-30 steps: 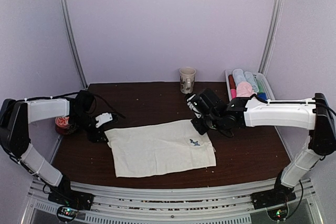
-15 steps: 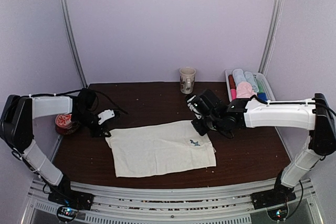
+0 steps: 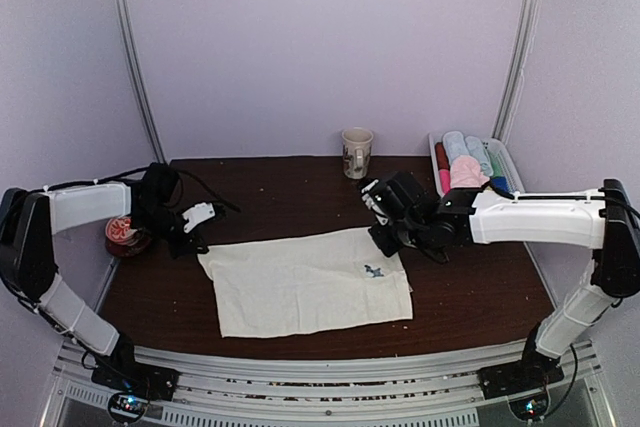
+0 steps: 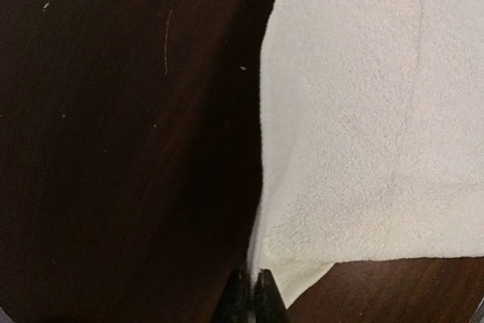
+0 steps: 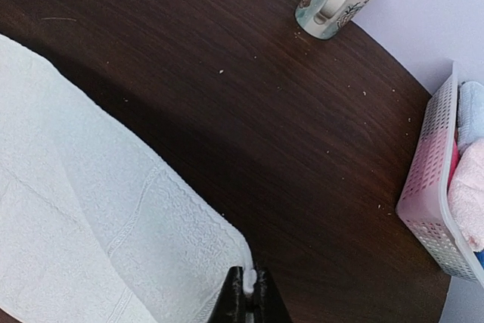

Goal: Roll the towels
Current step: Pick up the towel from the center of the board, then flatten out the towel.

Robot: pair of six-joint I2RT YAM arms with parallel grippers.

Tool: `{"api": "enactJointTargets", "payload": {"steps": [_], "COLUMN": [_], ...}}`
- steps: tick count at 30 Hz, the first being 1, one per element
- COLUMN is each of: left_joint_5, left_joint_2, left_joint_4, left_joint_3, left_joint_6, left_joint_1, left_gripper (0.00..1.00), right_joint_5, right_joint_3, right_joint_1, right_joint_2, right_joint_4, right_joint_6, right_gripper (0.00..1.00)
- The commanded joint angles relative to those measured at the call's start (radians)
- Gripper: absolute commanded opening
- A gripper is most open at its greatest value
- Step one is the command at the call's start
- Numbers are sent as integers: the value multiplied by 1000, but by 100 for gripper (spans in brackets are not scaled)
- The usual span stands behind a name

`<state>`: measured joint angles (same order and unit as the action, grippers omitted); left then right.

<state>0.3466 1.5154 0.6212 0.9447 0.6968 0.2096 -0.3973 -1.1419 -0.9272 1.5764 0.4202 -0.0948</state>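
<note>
The left hand [image 4: 253,287] and right hand [image 5: 248,285] each pinch shut on a far corner of the cream towel [image 3: 310,282], apparently stretching that edge straight for rolling.

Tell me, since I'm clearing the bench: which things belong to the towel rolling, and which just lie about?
Job: cream towel, far corners pinched by left gripper and right gripper; pale pink towel and its basket.
Lying about: mug, round red item.
</note>
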Motion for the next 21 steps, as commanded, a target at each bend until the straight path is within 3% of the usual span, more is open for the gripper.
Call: {"api": "enactJointTargets", "payload": {"steps": [1,9,18,21], "left_joint_5": [-21,32,167,202], "left_joint_2": [-131,-367,-616,-688], "left_joint_4": [8,2,133,146], "left_joint_3": [59,122,149,156], "left_joint_6": [-34,-45,69,68], "left_joint_1": [5,5,4,5], "left_gripper": [0,0,0,0], "right_joint_5": [-35,22,272,302], "right_joint_3": [21,106,244,286], "right_joint_1": [39,47,36,28], "right_joint_2": [-96,-337,-712,-769], "right_joint_4": [-67,-191,-227,-253], "right_joint_6": [21,106,105,96], "right_gripper": [0,0,0,0]}}
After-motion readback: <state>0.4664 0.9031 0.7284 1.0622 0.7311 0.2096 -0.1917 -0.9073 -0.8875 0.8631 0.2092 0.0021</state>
